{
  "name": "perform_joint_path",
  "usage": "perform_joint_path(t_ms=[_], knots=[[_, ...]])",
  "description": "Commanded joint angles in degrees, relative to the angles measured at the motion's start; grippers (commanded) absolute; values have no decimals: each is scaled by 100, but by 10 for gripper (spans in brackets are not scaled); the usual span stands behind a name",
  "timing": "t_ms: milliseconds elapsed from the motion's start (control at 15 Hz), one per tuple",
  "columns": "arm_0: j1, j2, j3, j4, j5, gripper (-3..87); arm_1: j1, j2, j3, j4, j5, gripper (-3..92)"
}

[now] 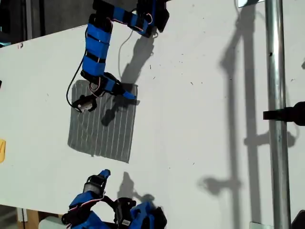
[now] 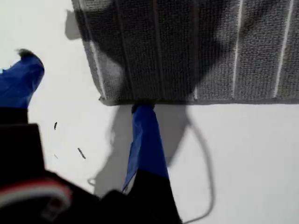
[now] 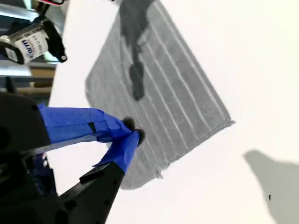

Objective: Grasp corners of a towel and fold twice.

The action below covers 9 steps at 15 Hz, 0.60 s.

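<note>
Towel (image 1: 102,126): grey, pale stripes, flat on white desk (image 1: 200,119), toward the exterior view's left.
My first claw (image 2: 88,88): open wide, one blue finger (image 2: 145,135) just above the towel's edge near a corner (image 2: 103,99).
My second claw (image 3: 133,130): closed, empty, over the towel's edge.
Writing: motor label blurred, unreadable.

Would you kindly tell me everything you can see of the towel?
The towel is thin grey cloth with fine pale parallel stripes, roughly square, lying flat and unfolded on the white table. One blue fingertip of my first gripper, jaws spread, is just above its hemmed edge near a corner; my second gripper hangs apart, closed.
</note>
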<state>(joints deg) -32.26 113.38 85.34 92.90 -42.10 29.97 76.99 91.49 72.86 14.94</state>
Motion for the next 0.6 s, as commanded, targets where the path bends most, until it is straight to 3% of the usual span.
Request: perform_joint_path(t_ms=[0, 400, 467, 533], knots=[[70, 246, 79, -70, -70, -29, 193, -44, -35, -132, -141, 373], [-9, 369, 369, -220, -79, -29, 202, -958, 26, -466, -141, 325], [-26, 396, 431, -246, -88, -29, 185, -1072, -97, -396, -123, 290], [-44, 413, 483, -281, -97, -29, 202, -1099, -149, -396, -167, 188]])
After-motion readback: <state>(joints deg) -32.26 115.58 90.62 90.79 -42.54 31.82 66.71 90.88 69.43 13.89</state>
